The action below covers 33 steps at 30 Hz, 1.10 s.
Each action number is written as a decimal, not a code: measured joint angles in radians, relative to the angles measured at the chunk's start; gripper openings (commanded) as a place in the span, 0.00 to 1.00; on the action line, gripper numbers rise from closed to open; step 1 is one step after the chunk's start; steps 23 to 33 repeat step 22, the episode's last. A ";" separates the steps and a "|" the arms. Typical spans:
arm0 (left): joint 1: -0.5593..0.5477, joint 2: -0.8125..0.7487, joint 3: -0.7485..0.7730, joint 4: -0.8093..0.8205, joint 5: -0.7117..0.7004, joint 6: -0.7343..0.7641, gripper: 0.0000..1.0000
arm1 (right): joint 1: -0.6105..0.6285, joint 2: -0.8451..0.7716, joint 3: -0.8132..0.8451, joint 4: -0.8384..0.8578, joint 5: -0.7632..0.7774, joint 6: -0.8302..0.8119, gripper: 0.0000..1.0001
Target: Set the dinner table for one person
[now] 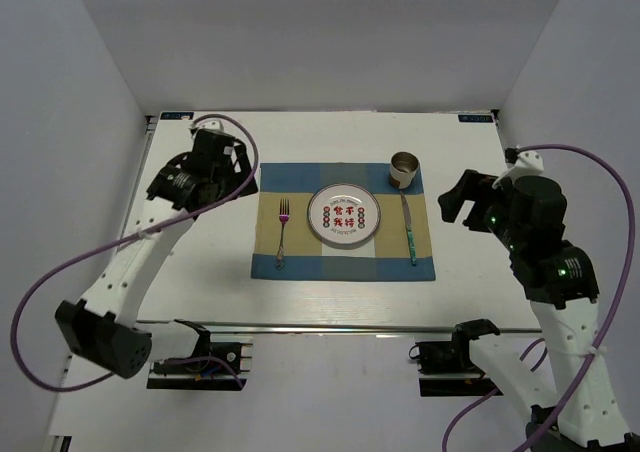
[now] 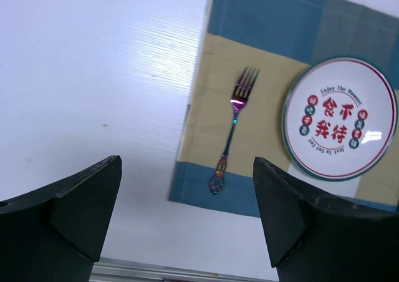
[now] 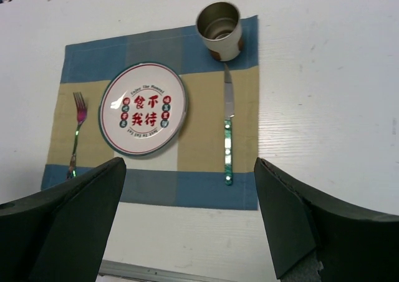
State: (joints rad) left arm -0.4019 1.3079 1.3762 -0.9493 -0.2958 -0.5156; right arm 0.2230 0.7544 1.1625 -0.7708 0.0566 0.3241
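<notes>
The white desk fills the middle of the top view, with a metal rail along its near edge. A blue-and-tan checked placemat lies flat at its centre.

On the middle of the mat sits a round white plate with a red-and-green rim and red Chinese characters. Left of the plate, and apart from it, an iridescent purple fork lies with its tines pointing far. Right of the plate a knife lies with its green handle near and its blade pointing far. Just beyond the blade tip an open metal cup stands upright on the mat's far right corner.

The left arm reaches over the bare desk, its head just left of the mat's far left corner. The left jaws stand wide apart with nothing between them; its wrist view shows two dark fingers framing the fork. The right arm is raised right of the mat. The right jaws are likewise spread and empty, its fingers framing the near edge of the mat.
</notes>
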 measured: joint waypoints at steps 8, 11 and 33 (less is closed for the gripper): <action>0.002 -0.230 -0.028 -0.125 -0.136 -0.053 0.98 | 0.002 -0.117 0.057 -0.152 0.090 -0.021 0.89; 0.002 -0.299 -0.028 -0.172 -0.167 -0.067 0.98 | 0.004 -0.155 0.081 -0.189 0.108 -0.023 0.89; 0.002 -0.438 -0.028 -0.301 -0.251 -0.087 0.98 | 0.022 -0.192 0.090 -0.283 0.179 -0.023 0.89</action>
